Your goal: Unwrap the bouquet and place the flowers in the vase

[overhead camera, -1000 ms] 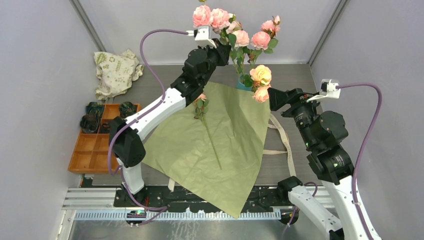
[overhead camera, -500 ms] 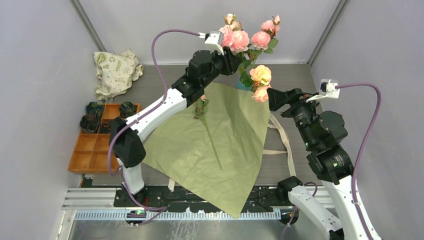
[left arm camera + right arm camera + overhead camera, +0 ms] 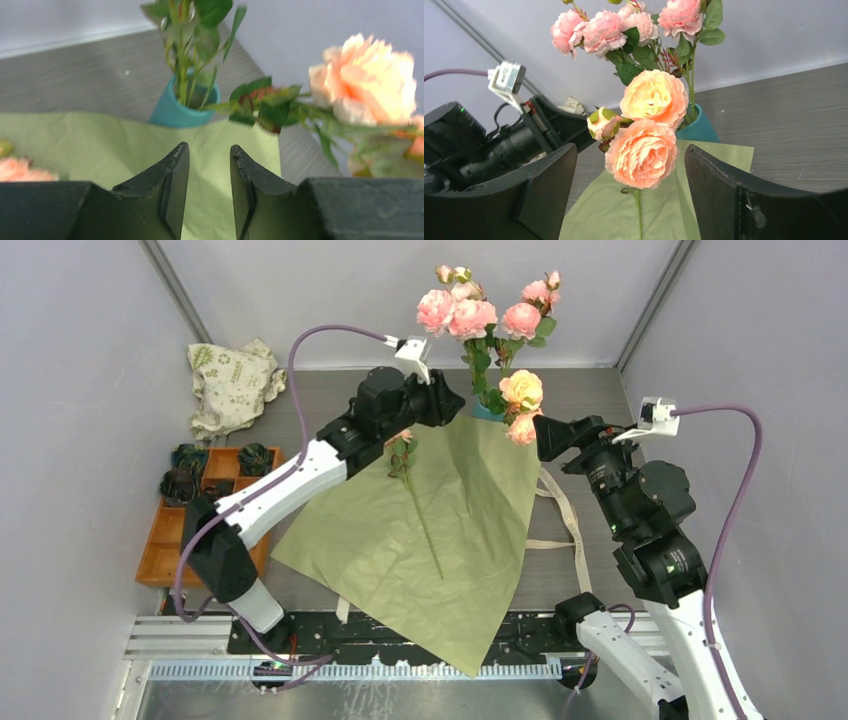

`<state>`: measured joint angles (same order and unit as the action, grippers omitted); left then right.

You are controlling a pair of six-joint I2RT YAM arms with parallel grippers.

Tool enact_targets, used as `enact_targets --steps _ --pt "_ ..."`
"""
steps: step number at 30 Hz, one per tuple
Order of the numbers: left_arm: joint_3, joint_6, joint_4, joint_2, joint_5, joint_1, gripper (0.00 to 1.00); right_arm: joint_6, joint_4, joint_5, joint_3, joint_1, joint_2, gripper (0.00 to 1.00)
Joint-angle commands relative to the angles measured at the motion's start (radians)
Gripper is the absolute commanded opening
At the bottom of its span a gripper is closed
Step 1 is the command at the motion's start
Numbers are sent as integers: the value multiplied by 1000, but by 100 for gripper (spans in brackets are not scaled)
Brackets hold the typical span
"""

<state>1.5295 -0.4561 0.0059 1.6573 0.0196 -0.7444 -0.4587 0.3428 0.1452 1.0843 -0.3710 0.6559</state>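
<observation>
The teal vase (image 3: 487, 410) stands at the far edge of the spread olive-green sheet (image 3: 440, 530) and holds several pink flowers (image 3: 458, 315). My left gripper (image 3: 452, 406) is raised just left of the vase (image 3: 175, 112); it is partly open (image 3: 209, 146) with only the sheet behind its fingers. Another flower (image 3: 405, 455) lies on the sheet, stem toward me. Two peach blooms (image 3: 522, 390) lean right of the vase. My right gripper (image 3: 540, 435) is wide open (image 3: 630, 147); the lower peach bloom (image 3: 642, 154) stands between its fingers, touching neither, its stem running back to the vase.
A beige ribbon (image 3: 565, 515) lies on the table right of the sheet. A white leaf-print cloth bag (image 3: 232, 380) sits at the back left. The orange compartmented tray (image 3: 190, 530) with dark green rosettes (image 3: 185, 475) stands at the left. Grey walls close in the sides.
My left gripper carried the pink blooms right to the vase, let them go, opened, and dropped back down to the left. The right arm has not moved.
</observation>
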Motion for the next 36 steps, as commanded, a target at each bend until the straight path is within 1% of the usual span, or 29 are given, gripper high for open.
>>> enact_targets --steps 1,5,8,9,11,12,14,15,16,19,21,23,25,26,28,31,33,36 --pt "-85 19 -47 -201 -85 -4 36 12 -85 -9 78 -3 30 84" --pt "-157 54 -115 -376 -218 -7 36 6 -125 -39 175 -3 91 84" --pt "-185 81 -177 -472 -310 -8 36 -17 -153 -100 275 -3 175 84" --pt "-193 88 -196 -499 -336 -7 36 -29 -163 -126 318 -2 213 84" --pt "-207 96 -233 -546 -391 -7 36 -59 -157 -252 425 -3 309 86" --pt "-210 100 -255 -568 -422 -7 36 -79 -138 -297 496 -7 368 89" --pt "-211 100 -297 -605 -479 -7 36 -88 -95 -362 636 -50 510 90" --pt "-207 96 -321 -622 -519 -7 36 -67 -58 -359 714 -99 571 90" --pt "-198 89 -349 -637 -562 -7 36 -9 -9 -327 791 -167 628 90" --pt "-162 74 -454 -677 -680 -7 36 198 214 -170 1093 -426 835 92" --pt "-143 59 -512 -703 -757 -6 36 246 352 -134 1288 -526 981 93" --pt "-126 17 -586 -735 -865 -6 36 250 456 -104 1406 -588 1087 93" --pt "-110 -50 -680 -760 -1005 -6 36 245 494 -68 1414 -628 1137 92" --pt "-105 -98 -728 -775 -1074 -6 36 237 499 -54 1384 -640 1144 92" --pt "-112 -124 -781 -809 -1172 -6 36 199 490 -45 1276 -649 1133 91" --pt "-136 -122 -805 -847 -1243 -6 36 128 478 -41 1069 -651 1112 88" --pt "-145 -122 -812 -858 -1260 -6 36 87 491 -29 938 -649 1122 85" --pt "-160 -123 -808 -856 -1260 -6 36 34 486 2 810 -650 1159 79"
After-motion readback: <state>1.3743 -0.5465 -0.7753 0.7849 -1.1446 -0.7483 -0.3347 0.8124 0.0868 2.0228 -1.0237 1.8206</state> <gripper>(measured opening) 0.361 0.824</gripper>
